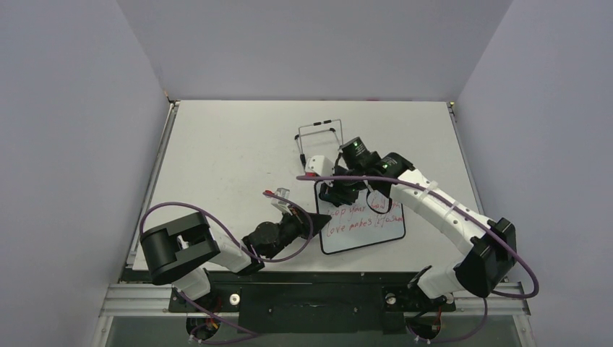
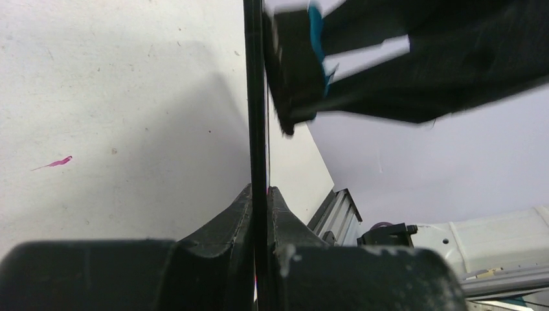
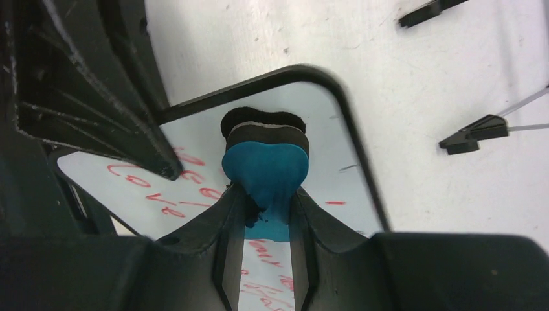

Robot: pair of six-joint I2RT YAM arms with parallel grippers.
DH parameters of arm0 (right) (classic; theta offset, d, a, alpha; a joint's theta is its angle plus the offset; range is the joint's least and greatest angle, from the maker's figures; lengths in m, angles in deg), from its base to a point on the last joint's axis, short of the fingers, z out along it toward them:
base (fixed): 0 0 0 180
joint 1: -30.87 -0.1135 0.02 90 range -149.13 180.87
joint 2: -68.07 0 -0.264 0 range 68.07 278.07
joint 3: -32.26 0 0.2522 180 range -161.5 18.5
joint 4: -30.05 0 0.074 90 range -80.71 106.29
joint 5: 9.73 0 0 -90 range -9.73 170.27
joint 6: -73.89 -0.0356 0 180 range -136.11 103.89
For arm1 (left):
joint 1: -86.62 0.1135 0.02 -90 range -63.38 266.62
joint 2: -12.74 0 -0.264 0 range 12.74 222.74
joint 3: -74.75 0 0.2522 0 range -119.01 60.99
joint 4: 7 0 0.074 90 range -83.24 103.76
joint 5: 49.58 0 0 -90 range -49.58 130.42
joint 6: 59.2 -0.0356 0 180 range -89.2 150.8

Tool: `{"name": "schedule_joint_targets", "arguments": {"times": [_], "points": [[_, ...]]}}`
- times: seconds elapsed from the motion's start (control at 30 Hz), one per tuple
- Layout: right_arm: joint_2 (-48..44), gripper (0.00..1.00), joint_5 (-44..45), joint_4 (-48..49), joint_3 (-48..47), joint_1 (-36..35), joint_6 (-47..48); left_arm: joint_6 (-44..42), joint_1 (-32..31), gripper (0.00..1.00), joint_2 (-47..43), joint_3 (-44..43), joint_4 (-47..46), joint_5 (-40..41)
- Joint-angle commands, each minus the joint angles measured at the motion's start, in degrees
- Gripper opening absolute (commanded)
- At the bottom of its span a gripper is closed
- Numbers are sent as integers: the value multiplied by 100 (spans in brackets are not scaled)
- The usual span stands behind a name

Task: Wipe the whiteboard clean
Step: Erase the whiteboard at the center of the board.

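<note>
**Erase step: pad on the board, wipe not yet made**

Whiteboard (image 1: pixel 361 237): held up off the table (image 1: pixel 231 144) by your left gripper. Red handwriting (image 1: pixel 354 220) reads in two lines across it and looks whole; no wiped band is visible. Judgement: the task is at its start.

Right gripper (image 3: pixel 267 194): jaws narrow, pinching the blue eraser (image 3: pixel 265 165) by its back. The black felt face points away from the fingers and sits against the board just inside a rounded corner of the frame. In the wrist view the writing lies behind the pad, running under the fingers and off to one side. Beyond the pad there is only frame and then bare table.

Left gripper (image 1: pixel 312 217): jaws closed hard on the board's thin black edge, one finger (image 2: pixel 233 214) on each face, with the board seen edge-on between them. The eraser hangs just past these fingertips. That edge is lifted off the table.

Wire stand (image 1: pixel 318 134): beyond the right gripper and apart from it, its feet showing off to the side in the wrist view.

Next move, as judged: keep the left pinch firm as the brace. Draw the pad back over the red lines with steady downward pressure, in overlapping passes. Stop short of the left fingertips, or the pad will catch on them.
</note>
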Motion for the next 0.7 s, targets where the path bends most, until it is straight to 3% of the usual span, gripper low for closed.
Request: {"name": "schedule_joint_targets", "arguments": {"times": [0.0, 0.03, 0.13, 0.43, 0.67], "points": [[44, 0, -1497, -425, -951, 683, -42, -161, -18, 0, -312, -218, -659, -363], [15, 0, -1902, -598, -1052, 790, 207, -161, -2, 0, -327, -204, -618, -358], [-302, 0, -1949, -748, -1021, 995, 307, -145, 23, 0, -372, -183, -543, -338], [-560, 0, 346, 557, 157, 292, -447, -108, 51, 0, -418, -296, -335, -301], [-459, 0, 896, 692, 309, 192, -359, -146, 54, 0, -453, -314, -222, -309]]}}
